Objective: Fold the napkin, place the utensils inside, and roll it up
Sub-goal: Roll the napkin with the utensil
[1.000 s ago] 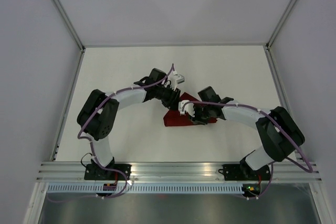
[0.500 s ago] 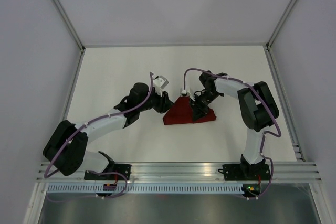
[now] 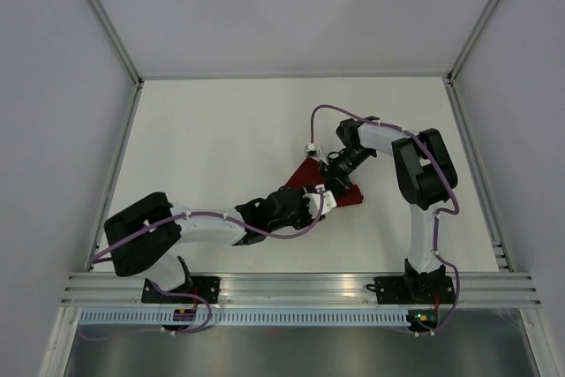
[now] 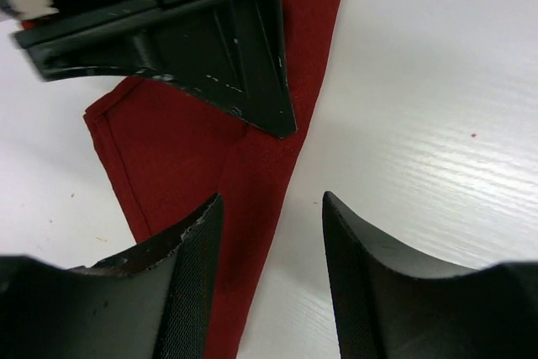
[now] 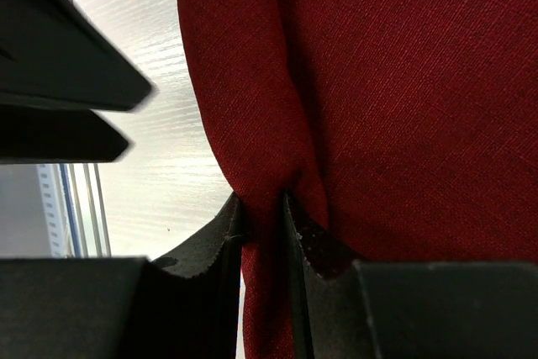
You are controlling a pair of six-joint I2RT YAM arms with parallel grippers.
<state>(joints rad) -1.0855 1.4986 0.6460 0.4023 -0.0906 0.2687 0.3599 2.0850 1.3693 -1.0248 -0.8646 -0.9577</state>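
The dark red napkin point(image 3: 350, 193) lies folded in the middle of the table. My right gripper point(image 3: 328, 174) is at its near edge and is shut on a pinched fold of the cloth; the right wrist view shows that fold between the jaws point(image 5: 263, 208), with the napkin point(image 5: 403, 81) filling the right part of the frame. My left gripper point(image 3: 316, 204) is open and empty at the napkin's near left edge. In the left wrist view it point(image 4: 273, 233) straddles the napkin's point(image 4: 202, 149) edge and the bare table. The fork is hidden or out of view.
The white table point(image 3: 203, 130) is fenced by an aluminium frame, with a metal rail point(image 3: 300, 287) along the near edge. The left arm lies low across the near left of the table. The right gripper's body point(image 4: 210, 48) hangs just beyond my left jaws.
The left arm has swung from the napkin's far left side down to its near left edge. The right gripper has stayed on the napkin, shifting slightly toward the far side.
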